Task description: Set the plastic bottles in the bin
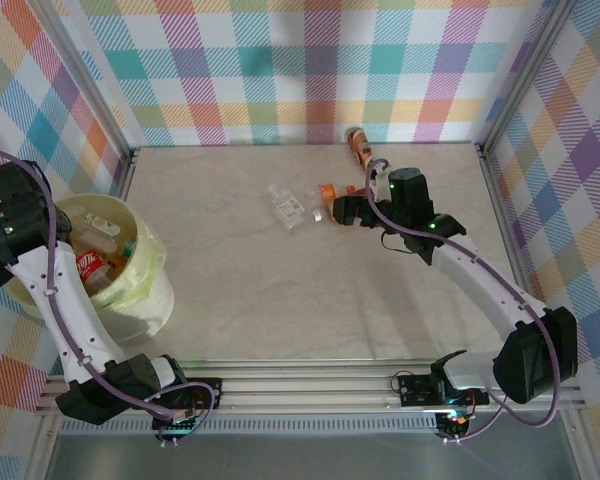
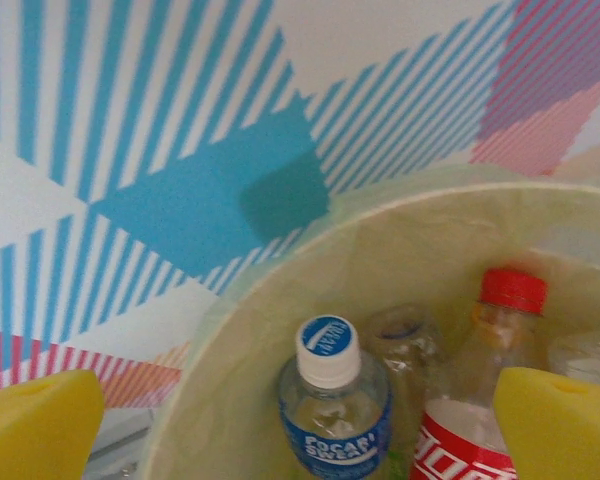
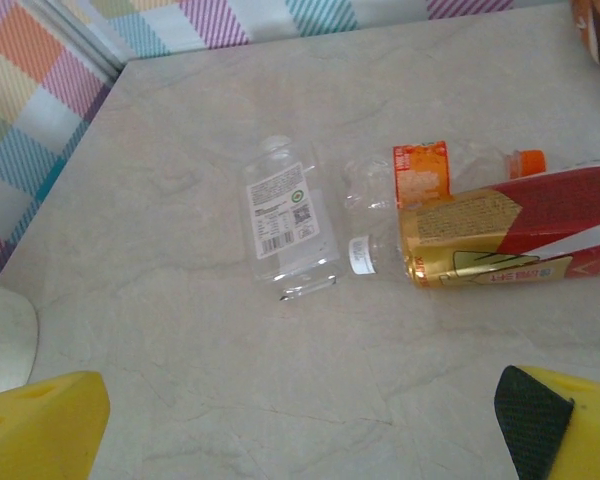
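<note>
The bin [image 1: 156, 262] is a pale yellow-green bucket at the table's left, and several plastic bottles lie in it. Looking into the bin [image 2: 280, 280] I see a blue-labelled bottle with a white cap [image 2: 332, 400], a red-capped bottle [image 2: 485, 400] and a clear one [image 2: 405, 335]. My left gripper [image 2: 300, 430] hangs open above them, gripping nothing. On the table lie a flat clear bottle [image 3: 285, 215], an orange-capped bottle [image 3: 450, 170] and a red-and-gold labelled bottle [image 3: 510, 235]. My right gripper [image 3: 300, 430] is open just short of them, fingers apart over bare table.
Another orange bottle [image 1: 359, 146] lies by the back wall. Checked walls close the table on three sides, with metal rails along the edges. The right arm [image 1: 480, 270] stretches diagonally over the table's right half.
</note>
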Controlling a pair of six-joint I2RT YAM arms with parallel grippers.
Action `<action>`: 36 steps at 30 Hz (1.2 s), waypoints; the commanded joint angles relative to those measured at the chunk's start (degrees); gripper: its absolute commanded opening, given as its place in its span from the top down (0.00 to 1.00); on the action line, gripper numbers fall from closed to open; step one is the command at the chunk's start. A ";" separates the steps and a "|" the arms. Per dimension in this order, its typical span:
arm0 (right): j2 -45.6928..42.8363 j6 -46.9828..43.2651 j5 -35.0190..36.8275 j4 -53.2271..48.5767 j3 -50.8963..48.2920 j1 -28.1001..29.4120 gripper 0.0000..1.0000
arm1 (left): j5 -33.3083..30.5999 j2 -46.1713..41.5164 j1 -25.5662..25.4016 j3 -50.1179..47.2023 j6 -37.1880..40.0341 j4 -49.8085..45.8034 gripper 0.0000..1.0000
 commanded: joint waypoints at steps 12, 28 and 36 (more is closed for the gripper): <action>1.52 5.21 5.13 -4.63 1.07 -4.27 0.00 | 13.14 -3.21 -13.63 4.10 -6.03 -0.44 0.00; 8.35 -2.90 -0.58 -1.61 3.66 -14.29 0.00 | 32.49 -6.57 -36.03 -5.73 -14.83 22.26 0.00; 16.15 -18.47 -6.96 -4.83 9.90 -18.12 0.00 | 38.04 -6.00 -41.90 -10.94 -18.31 32.91 0.00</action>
